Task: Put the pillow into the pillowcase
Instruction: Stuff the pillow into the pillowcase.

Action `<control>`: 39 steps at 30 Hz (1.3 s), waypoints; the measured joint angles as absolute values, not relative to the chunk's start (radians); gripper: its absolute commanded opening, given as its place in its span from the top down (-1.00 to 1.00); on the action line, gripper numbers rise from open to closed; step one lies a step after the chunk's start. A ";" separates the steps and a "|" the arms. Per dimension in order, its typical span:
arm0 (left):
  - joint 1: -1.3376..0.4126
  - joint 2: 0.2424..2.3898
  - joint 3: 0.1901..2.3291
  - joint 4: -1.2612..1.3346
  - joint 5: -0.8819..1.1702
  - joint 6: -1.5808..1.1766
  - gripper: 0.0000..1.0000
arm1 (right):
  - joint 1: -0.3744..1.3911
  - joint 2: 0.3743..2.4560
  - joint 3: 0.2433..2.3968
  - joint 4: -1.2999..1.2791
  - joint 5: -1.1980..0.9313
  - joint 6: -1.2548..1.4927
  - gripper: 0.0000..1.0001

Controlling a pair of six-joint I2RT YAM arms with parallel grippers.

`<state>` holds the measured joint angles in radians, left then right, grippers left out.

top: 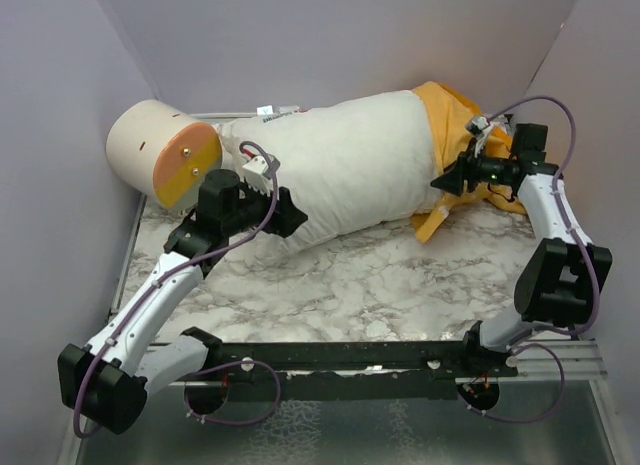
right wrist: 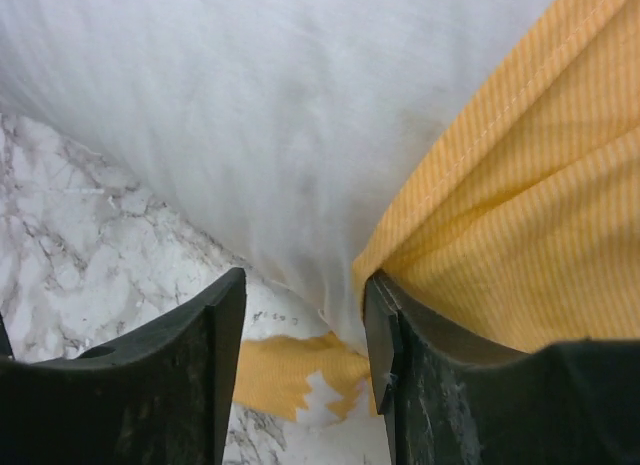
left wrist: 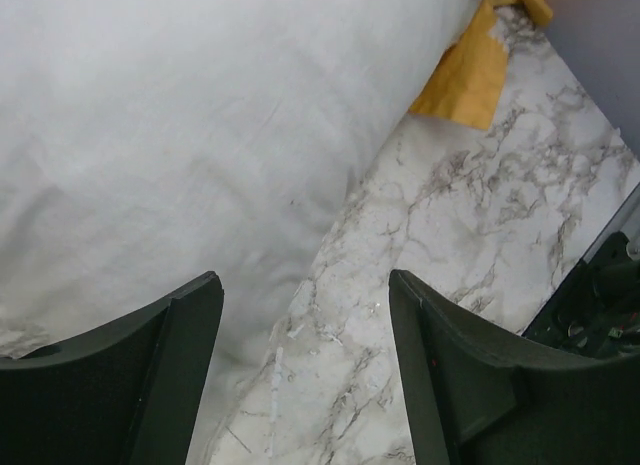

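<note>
Across the middle of the top view you have the pillow (top: 340,165), a plump white oblong of soft, faintly dimpled fabric, lying on the grey-veined marble table (top: 350,285). Its right end sits inside the pillowcase (top: 455,110), a thin orange-yellow cloth bunched at the upper right; most of the pillow is outside the case. At the upper left a cream cylinder (top: 165,150) with an orange end face lies on its side against the pillow's left end. Your left gripper (top: 297,218) is at the pillow's lower left edge, and your right gripper (top: 443,182) is at the mouth of the case.

In the left wrist view, the left gripper (left wrist: 305,280) has its black fingers spread with nothing pinched. The pillow (left wrist: 200,115) fills the upper left of the frame and its edge runs down toward the left finger, while bare table (left wrist: 480,215) shows in the gap. A corner of the pillowcase (left wrist: 470,75) lies at the upper right.

In the right wrist view, the right gripper (right wrist: 303,280) also has its fingers apart. The pillow (right wrist: 300,105) bulges just ahead of the gap. The finely ribbed pillowcase (right wrist: 520,215) fills the right side, and its stitched hem comes down to the right finger. You cannot tell whether cloth and finger touch. Marble table (right wrist: 90,245) shows at the left.
</note>
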<state>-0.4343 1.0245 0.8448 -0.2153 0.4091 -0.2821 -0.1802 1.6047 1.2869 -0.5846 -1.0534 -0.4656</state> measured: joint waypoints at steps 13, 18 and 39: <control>-0.814 1.217 1.174 -0.331 0.118 -0.083 -0.59 | -0.471 1.490 1.161 -0.758 -1.331 -0.563 -0.13; -0.983 1.409 1.229 -0.331 -0.058 0.200 -0.73 | -0.567 1.493 1.126 -0.828 -1.372 -0.596 -0.14; -0.956 1.835 1.290 -0.059 -0.263 0.956 -0.37 | -0.377 1.544 0.628 0.163 -1.166 0.344 -0.40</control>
